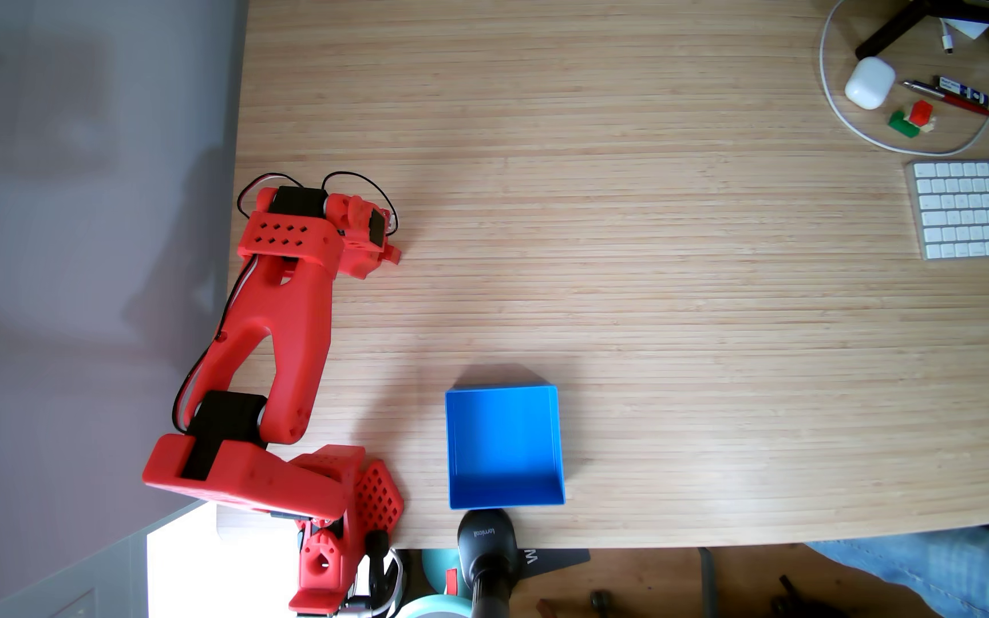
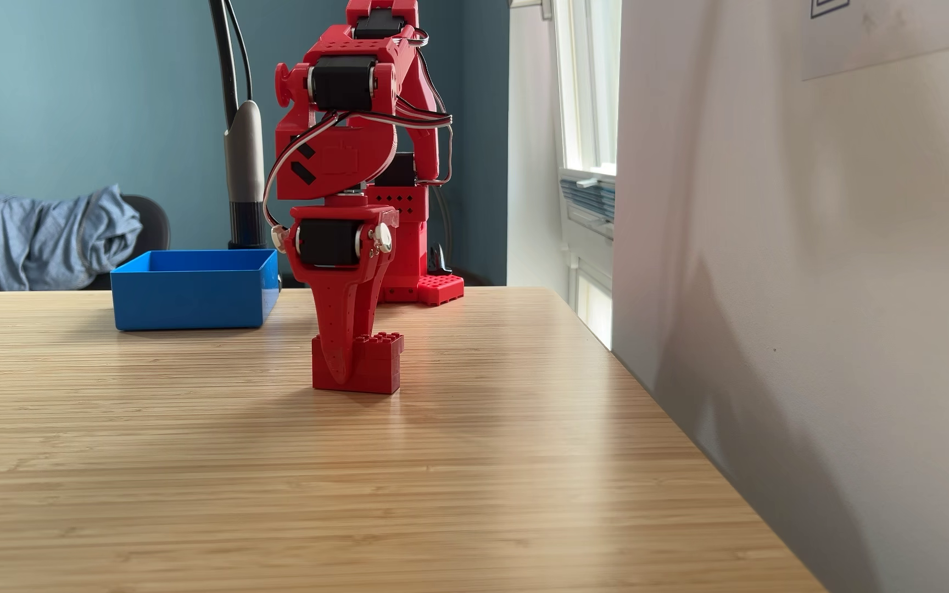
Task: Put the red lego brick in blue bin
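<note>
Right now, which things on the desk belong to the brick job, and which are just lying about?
Job:
red lego brick, on the table at the gripper's tip
gripper, down on the brick
blue bin, empty

Lying about:
keyboard
white case
pens
small red and green bricks
white cable

Teal wall [image 2: 90,85], bright window [image 2: 586,85], pale wall [image 2: 803,228] beside the bamboo-grain wooden table [image 2: 346,484].

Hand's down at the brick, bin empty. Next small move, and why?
Probably lift straight up. In the fixed view from the table's level, the hand straddles the red lego brick, which sits on the table; the blue bin holds nothing. Grip firmness is unclear.
</note>
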